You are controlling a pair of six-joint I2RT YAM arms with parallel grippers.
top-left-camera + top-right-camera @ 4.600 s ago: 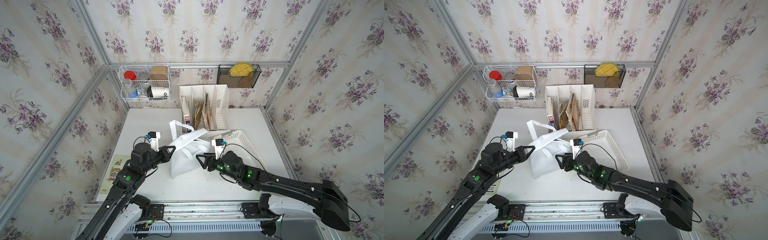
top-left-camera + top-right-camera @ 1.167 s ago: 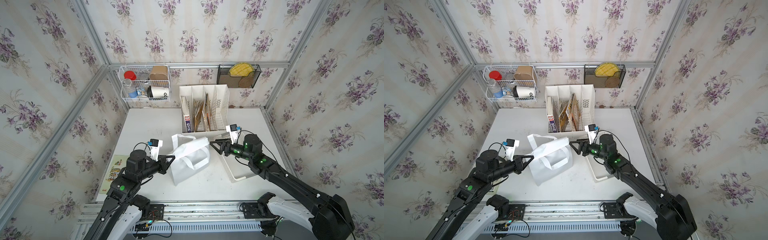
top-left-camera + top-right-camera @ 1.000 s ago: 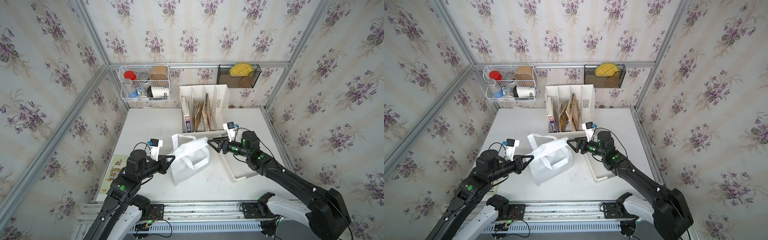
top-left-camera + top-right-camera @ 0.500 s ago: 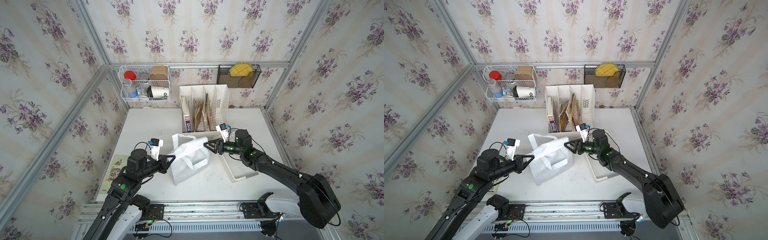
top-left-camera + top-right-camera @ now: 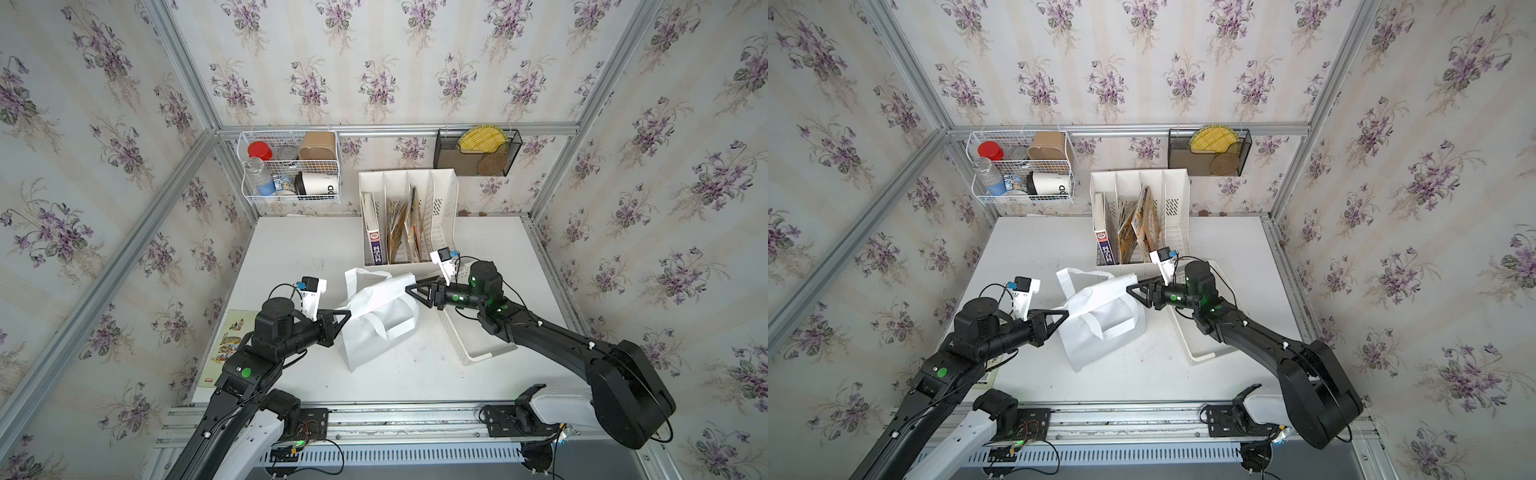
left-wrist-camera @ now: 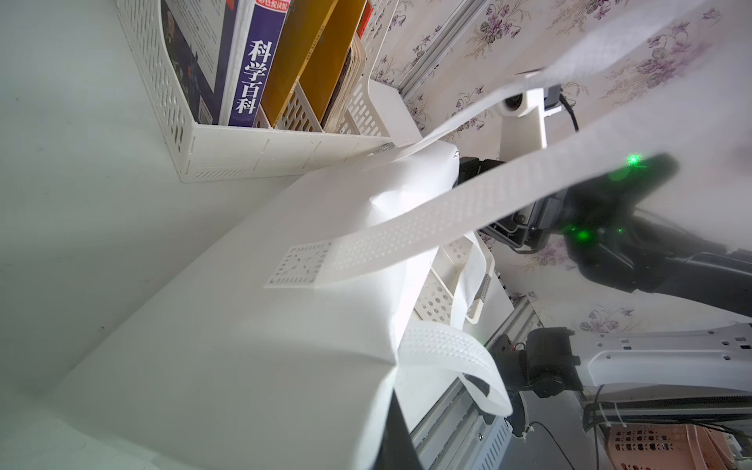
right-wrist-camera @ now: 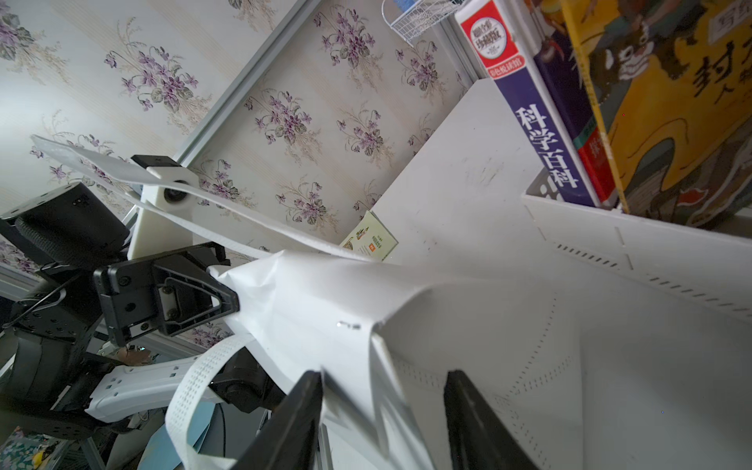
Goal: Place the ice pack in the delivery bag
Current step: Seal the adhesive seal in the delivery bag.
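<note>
White tabletop (image 5: 291,249), crumpled white delivery bag (image 5: 374,332), left gripper (image 5: 345,315) clamped on its rim, right gripper (image 5: 415,293) parted around opposite rim

Matt cloth delivery bag (image 5: 374,332); perforated plastic basket (image 5: 490,354).

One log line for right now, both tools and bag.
left tool: shut on rim of white soft strap-handled delivery bag | right tool: open astride opposite rim | ice pack: not seen
</note>
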